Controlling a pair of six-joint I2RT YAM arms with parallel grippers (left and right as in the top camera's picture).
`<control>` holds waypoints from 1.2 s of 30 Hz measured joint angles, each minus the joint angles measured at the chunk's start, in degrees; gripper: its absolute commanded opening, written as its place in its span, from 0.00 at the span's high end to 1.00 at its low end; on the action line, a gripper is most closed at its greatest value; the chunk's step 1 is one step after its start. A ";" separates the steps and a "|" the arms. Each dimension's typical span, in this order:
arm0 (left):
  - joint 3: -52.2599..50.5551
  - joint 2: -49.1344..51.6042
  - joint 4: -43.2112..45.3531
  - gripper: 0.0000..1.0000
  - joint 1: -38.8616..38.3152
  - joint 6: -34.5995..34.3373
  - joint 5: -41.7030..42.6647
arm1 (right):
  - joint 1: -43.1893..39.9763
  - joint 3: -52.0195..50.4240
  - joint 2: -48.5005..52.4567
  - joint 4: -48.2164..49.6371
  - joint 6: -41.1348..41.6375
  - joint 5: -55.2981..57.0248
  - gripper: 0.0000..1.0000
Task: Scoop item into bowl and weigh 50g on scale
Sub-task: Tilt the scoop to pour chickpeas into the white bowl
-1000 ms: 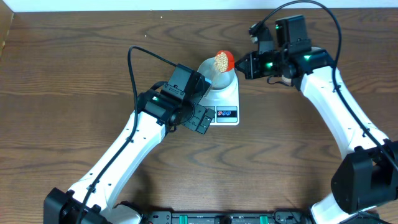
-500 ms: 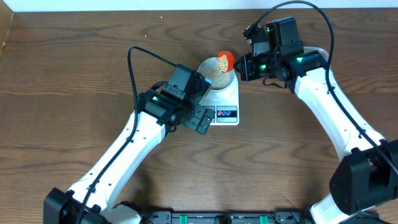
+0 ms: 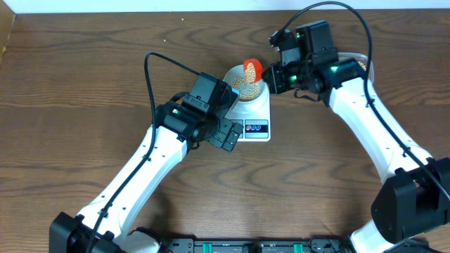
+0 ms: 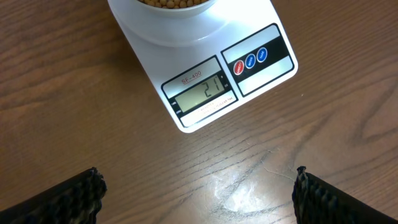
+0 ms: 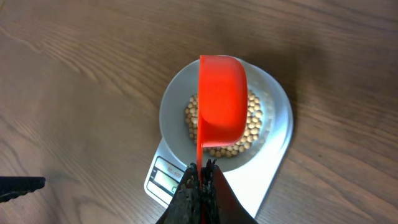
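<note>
Right gripper [image 5: 199,180] clamped on red scoop [image 5: 222,99] handle. The scoop is tilted sideways directly over the bowl [image 5: 173,102], handle running back toward the gripper. Beans [image 5: 255,124] in bowl, on scale [image 4: 261,31]. Left gripper [image 4: 198,190] wide, empty, over tabletop [image 4: 62,93] at scale's front.

The scoop [image 5: 222,99] is orange-red, the beans [image 5: 256,118] tan-yellow, the bowl [image 5: 169,115] pale bluish-white. The white scale [image 4: 261,18] has a grey display [image 4: 200,91], with red and blue buttons [image 4: 250,60] at its three o'clock. The tabletop [image 4: 74,81] is brown wood grain.
</note>
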 measured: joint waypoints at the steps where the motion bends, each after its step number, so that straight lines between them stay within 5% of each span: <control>1: 0.00 0.00 0.02 0.02 0.00 0.00 0.00 | 0.31 0.00 0.00 0.00 -0.09 0.22 0.98; 36: 0.00 0.00 0.00 0.02 0.00 -0.02 0.00 | 0.81 0.00 0.00 0.04 -4.20 1.79 0.99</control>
